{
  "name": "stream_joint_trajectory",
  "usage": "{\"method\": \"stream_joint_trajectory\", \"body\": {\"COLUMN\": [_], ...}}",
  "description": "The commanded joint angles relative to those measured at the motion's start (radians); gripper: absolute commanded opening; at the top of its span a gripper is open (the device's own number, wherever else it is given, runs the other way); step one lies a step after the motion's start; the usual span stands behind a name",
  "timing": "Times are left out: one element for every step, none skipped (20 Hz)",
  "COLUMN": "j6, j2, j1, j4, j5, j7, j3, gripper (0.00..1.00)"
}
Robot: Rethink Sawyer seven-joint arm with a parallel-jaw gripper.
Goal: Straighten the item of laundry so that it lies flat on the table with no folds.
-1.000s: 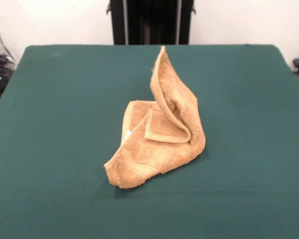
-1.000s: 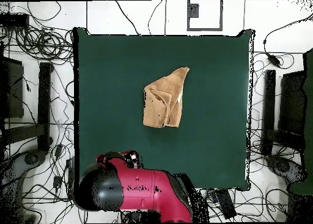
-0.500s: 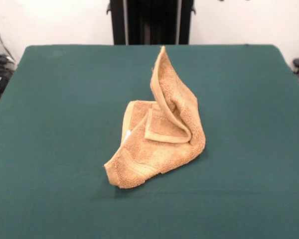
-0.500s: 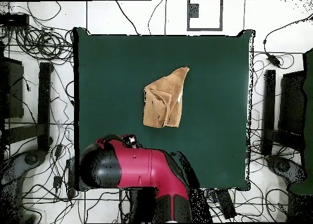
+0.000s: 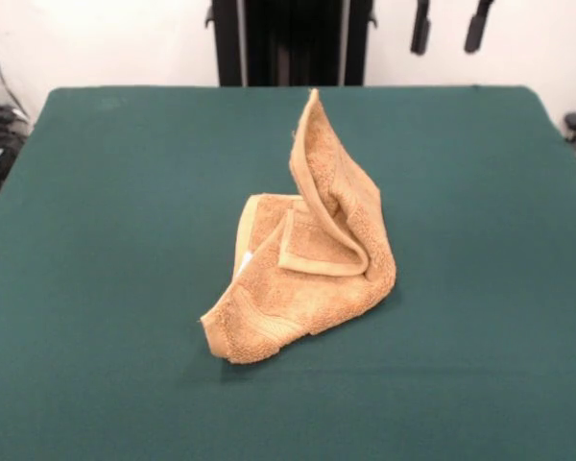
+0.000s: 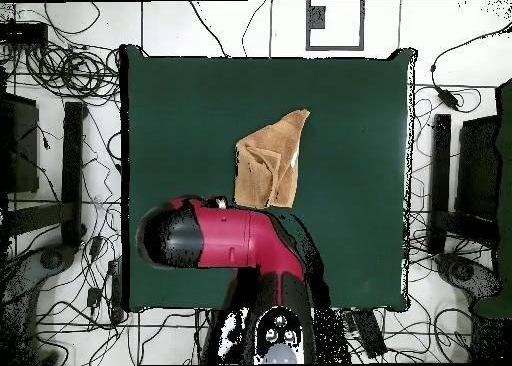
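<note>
Hanging at the frame's upper right with fingers spread, the gripper point(image 5: 449, 27) must next descend and pinch a corner of the crumpled towel point(image 5: 307, 250) mid-frame.

From above, a crumpled golden-tan terry towel point(image 6: 270, 170) lay folded over itself near the middle of the wide dark green cloth-covered table point(image 6: 350, 132), one corner pointing toward the far right. The red and black robot arm point(image 6: 225, 242) reached across the table's near edge, its rounded black end just beside the towel's near side. Tangled cables point(image 6: 60, 62) littered the floor around.
</note>
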Motion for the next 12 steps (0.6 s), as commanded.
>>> {"method": "stream_joint_trajectory", "body": {"j6": [-0.036, -0.045, -0.058, -0.071, -0.079, -0.093, -0.110, -0.118, -0.128, -0.133, -0.137, -0.139], "j2": [0.148, 0.167, 0.184, 0.201, 0.215, 0.228, 0.242, 0.255, 0.268, 0.283, 0.296, 0.308], "j1": [0.032, 0.029, 0.024, 0.019, 0.012, 0.007, 0.003, 0.000, -0.001, -0.001, 0.000, 0.001], "j4": [-0.144, -0.154, -0.160, -0.167, -0.166, -0.166, -0.173, -0.179, -0.189, -0.203, -0.216, -0.230], "j5": [0.047, 0.050, 0.054, 0.057, 0.066, 0.070, 0.069, 0.072, 0.072, 0.072, 0.072, 0.070], "j7": [0.265, 0.262, 0.259, 0.256, 0.255, 0.252, 0.246, 0.244, 0.240, 0.237, 0.236, 0.234], "j3": [0.015, 0.019, 0.025, 0.030, 0.040, 0.047, 0.050, 0.053, 0.054, 0.053, 0.051, 0.048], "gripper": [1.00, 1.00, 1.00, 1.00, 1.00, 1.00, 1.00, 1.00, 1.00, 1.00, 1.00, 1.00]}}
